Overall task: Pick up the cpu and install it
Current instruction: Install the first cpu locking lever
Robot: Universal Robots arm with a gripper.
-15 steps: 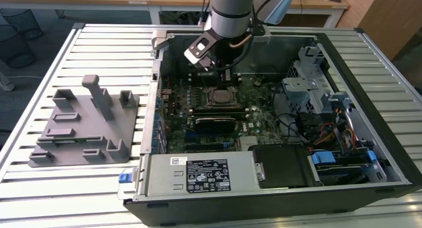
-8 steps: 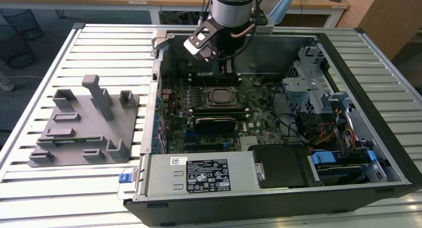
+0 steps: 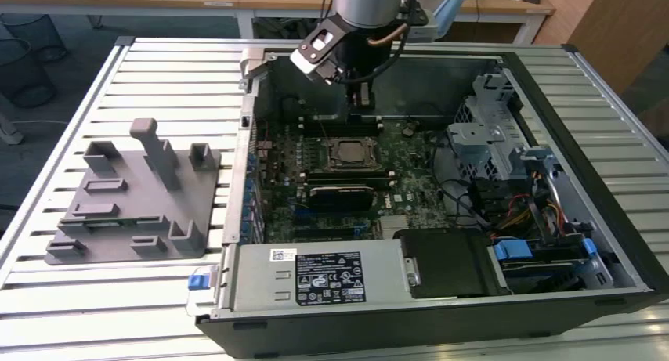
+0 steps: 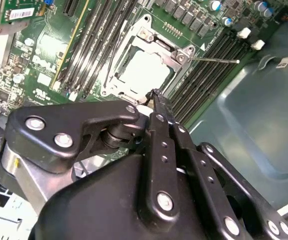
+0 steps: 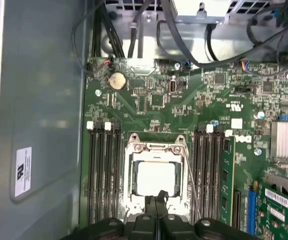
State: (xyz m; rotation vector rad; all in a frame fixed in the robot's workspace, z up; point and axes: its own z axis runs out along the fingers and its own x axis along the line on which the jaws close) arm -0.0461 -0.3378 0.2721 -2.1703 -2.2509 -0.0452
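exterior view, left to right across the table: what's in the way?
grey holder tray → case side wall → cpu seated in the motherboard socket → metal drive cage → blue latch

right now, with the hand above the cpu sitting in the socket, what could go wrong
1. The hand hangs above the cpu; a downward slip could scrape its lid or press it crooked in the socket.
2. The thin lever juts out beside the socket; a sideways move might snag it.
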